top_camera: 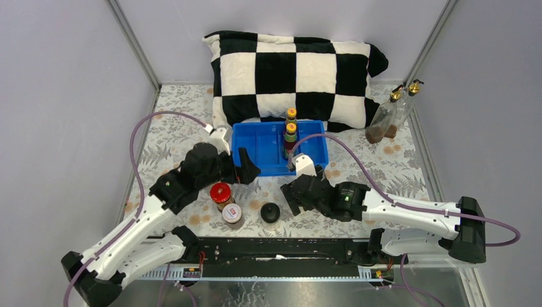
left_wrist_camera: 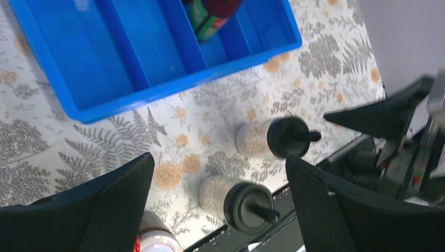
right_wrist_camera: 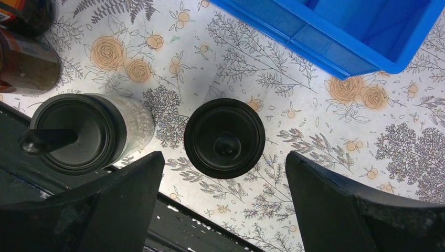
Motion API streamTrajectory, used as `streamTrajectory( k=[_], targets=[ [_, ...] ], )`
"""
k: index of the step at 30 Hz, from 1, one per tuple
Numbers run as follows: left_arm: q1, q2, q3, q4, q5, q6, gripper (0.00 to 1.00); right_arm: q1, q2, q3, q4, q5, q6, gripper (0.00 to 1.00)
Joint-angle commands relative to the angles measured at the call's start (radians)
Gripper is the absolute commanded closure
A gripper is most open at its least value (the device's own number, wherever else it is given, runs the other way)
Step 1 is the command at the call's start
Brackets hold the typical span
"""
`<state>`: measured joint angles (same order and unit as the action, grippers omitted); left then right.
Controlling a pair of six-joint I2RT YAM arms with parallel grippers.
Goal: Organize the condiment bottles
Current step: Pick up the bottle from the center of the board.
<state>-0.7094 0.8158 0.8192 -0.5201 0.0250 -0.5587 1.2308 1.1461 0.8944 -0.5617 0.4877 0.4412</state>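
Of the eight condiment bottles, one black-capped jar (right_wrist_camera: 224, 137) stands upright on the tabletop (top_camera: 383, 167) near the middle of its near edge, just off the near right corner of the blue tray (top_camera: 262, 148). It is straddled from above by the right gripper (right_wrist_camera: 224, 156), whose fingers (right_wrist_camera: 336, 205) are held wide apart, one on each side of the cap and clear of it. This is judged to be an alignment for a grasp, or a fresh release.

A second black-capped jar (right_wrist_camera: 78, 131) is set just beside it, closer to the near edge. The red-lidded jar (top_camera: 221, 193) and the white-lidded jar (top_camera: 232, 214) are grouped a little further left, close together.

Only the two yellow-capped sauce bottles (top_camera: 291, 125) are seen inside the tray, upright and one behind the other in a compartment right of centre. This suggests that like bottles are being paired by compartment.

The two gold-spouted glass bottles (top_camera: 393, 112) are left in the far right corner, well apart from the rest.

The left gripper (left_wrist_camera: 219, 160) is held by the tray's near left corner. Its fingers (left_wrist_camera: 105, 210) are spread wide and nothing is gripped, so it is kept out of the right arm's way.

The tabletop is covered in a floral print of grey ferns and orange roses. A black rail (top_camera: 281, 249) runs along the near edge and a checkered pillow (top_camera: 294, 64) lies against the far edge. The space is enclosed by plain pale walls (top_camera: 70, 77).
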Motion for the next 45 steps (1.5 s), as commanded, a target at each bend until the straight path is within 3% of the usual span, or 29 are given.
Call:
streamTrajectory(
  k=[1,3,12,20,26,32,39,45],
  targets=[
    [0.133,0.134,0.11,0.091,0.13,0.036,0.01,0.007,0.009,0.001,0.039,0.038,-0.013,0.06],
    [0.178,0.211,0.158,0.116,0.171,0.038,0.01,0.007,0.004,-0.002,0.041,0.042,-0.01,0.05],
    [0.193,0.466,0.332,0.087,0.107,0.109,0.02,0.007,-0.051,-0.046,0.061,0.016,0.012,0.05],
    [0.143,0.199,0.081,0.083,0.106,0.043,0.06,0.007,-0.013,-0.056,0.083,-0.002,-0.017,0.05],
    [0.107,0.018,-0.01,0.017,0.095,-0.008,0.1,0.006,0.025,-0.064,0.108,0.075,-0.008,0.02],
    [0.104,-0.027,-0.029,-0.009,0.09,-0.009,0.1,-0.042,0.029,-0.066,0.142,0.086,-0.007,0.01],
    [0.103,-0.042,-0.044,-0.002,0.093,-0.012,0.1,-0.138,0.045,-0.07,0.207,-0.02,-0.047,0.06],
    [0.103,-0.06,-0.044,-0.012,0.092,-0.007,0.09,-0.148,0.099,-0.07,0.234,-0.094,-0.047,0.08]
  ],
)
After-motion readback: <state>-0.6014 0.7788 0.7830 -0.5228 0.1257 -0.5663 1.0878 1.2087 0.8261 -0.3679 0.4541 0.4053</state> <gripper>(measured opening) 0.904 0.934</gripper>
